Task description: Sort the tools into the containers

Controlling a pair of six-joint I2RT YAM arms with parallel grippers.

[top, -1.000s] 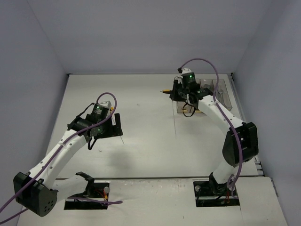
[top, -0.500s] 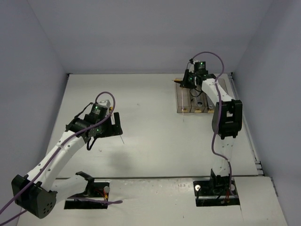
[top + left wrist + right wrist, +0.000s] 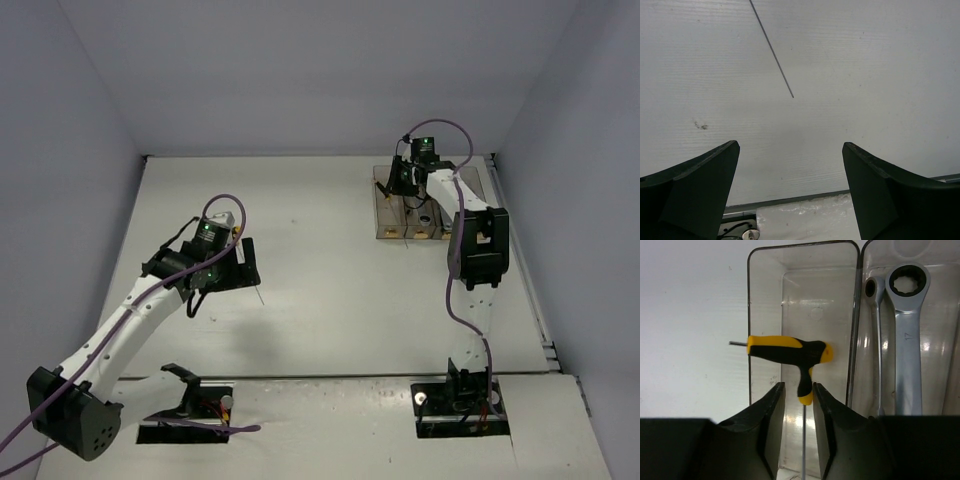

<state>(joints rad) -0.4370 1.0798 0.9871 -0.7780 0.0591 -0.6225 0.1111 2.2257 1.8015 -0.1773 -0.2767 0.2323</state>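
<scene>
Nearest, on the left side of the white counter (image 3: pixel 320 330): left claw (image 3: pixel 790 147), well above the surface, spread wide, gripping nothing. Just past its fingertips, a thin metal rod (image 3: pixel 772 51), flat on the counter, slanting away toward the upper left of the wrist view, its far end out of frame, touching neither finger. Off to one side, a small dark smudge (image 3: pixel 701 125) on the counter.

Farther off, on the right: right arm (image 3: pixel 480 250) stretched toward the far right part of the counter, right claw (image 3: pixel 799 387) over the row of containers (image 3: pixel 385 228). Parted only a little, slightly wider than the yellow stem between its fingertips. A strip of bin floor visible on one side of that stem. Other side against the finger or just beside it, impossible to tell. No clear pinch on anything.

Between and just beyond those fingertips: a T-handle driver (image 3: pixel 790 347), yellow and black, in the first bin (image 3: pixel 805 295), at the left end of the row. Thin shaft running back between the fingers, crossbar across the bin's width, short metal tip poking past the left wall. Resting on the bin or above it, not clear.

In the second bin (image 3: pixel 942 300), just to the right: two silver tools side by side, lengthwise, ring ends far, a slim wrench (image 3: pixel 874 340) and a broader wrench (image 3: pixel 907 340) stamped 17.
</scene>
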